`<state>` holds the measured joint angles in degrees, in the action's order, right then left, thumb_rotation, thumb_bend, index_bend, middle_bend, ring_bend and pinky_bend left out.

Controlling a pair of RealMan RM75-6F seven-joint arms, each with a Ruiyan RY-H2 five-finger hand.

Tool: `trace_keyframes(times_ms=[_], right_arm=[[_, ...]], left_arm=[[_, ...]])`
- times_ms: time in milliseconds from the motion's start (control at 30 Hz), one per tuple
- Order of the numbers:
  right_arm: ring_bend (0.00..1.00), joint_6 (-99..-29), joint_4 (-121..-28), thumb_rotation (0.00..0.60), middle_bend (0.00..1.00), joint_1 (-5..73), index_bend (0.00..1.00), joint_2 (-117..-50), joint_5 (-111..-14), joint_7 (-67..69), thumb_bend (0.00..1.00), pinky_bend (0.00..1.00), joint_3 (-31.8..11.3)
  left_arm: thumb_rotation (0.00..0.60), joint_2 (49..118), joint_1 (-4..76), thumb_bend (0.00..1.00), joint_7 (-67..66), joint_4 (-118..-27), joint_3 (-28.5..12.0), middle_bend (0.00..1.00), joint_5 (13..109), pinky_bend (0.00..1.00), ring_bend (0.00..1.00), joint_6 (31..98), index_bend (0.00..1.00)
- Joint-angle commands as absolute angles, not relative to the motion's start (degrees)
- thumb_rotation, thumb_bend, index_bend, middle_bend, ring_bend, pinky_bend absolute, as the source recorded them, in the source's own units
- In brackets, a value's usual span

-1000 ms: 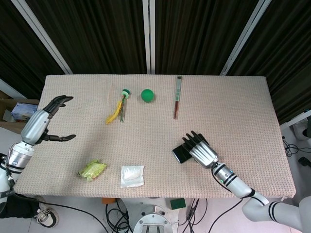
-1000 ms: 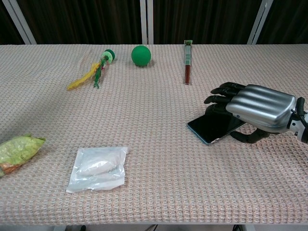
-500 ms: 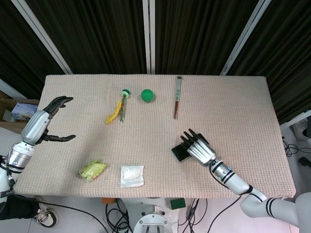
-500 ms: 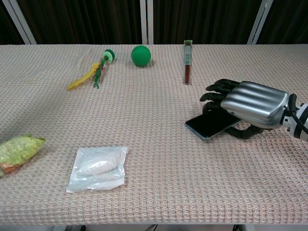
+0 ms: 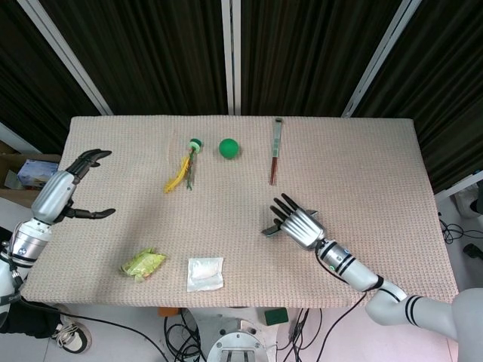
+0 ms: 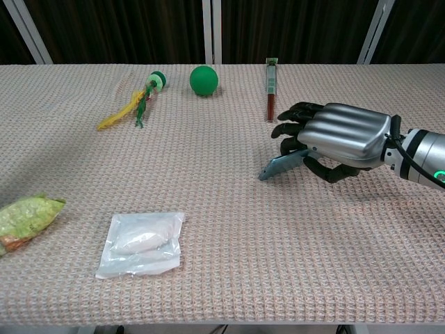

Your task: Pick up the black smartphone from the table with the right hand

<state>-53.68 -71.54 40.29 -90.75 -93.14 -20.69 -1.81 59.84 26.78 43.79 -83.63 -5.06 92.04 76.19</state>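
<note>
The black-screened smartphone (image 6: 279, 165) is held in my right hand (image 6: 334, 139), lifted off the cloth and tilted, its left end pointing down toward the table. From above only a sliver of the phone (image 5: 269, 230) shows under the right hand (image 5: 296, 224), whose fingers lie over it while the thumb is beneath. My left hand (image 5: 72, 188) hovers at the table's left edge with fingers spread and nothing in it.
Green ball (image 5: 229, 148), feathered toy (image 5: 185, 169) and a chopstick packet (image 5: 275, 159) lie at the back of the beige woven table (image 5: 362, 166). A green snack bag (image 5: 143, 263) and a clear plastic pouch (image 5: 205, 273) lie near the front edge.
My right hand has moved left and farther from the front edge, lifting the phone off the cloth and tilting it. The left hand has stayed put.
</note>
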Motion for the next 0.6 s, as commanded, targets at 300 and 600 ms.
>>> trace_keyframes(times_ms=[300,600], right_arm=[[0.0,-50.3,-69.0,0.6,0.0,45.2,0.0,-93.6,-88.0,-19.6,0.64,0.0,-7.3],[0.0,-56.3,-65.2,0.6,0.0,46.1,0.0,-95.2,-90.6,-12.7,0.59,0.0,-7.6]], left_arm=[[0.58,60.3,27.1,0.0,45.0,-82.2,-4.9,0.12,91.5,0.23,0.07,75.4,0.11],[0.579,60.8,27.0,0.0,46.0,-80.9,-4.7,0.12,91.2,0.23,0.07,75.1,0.11]])
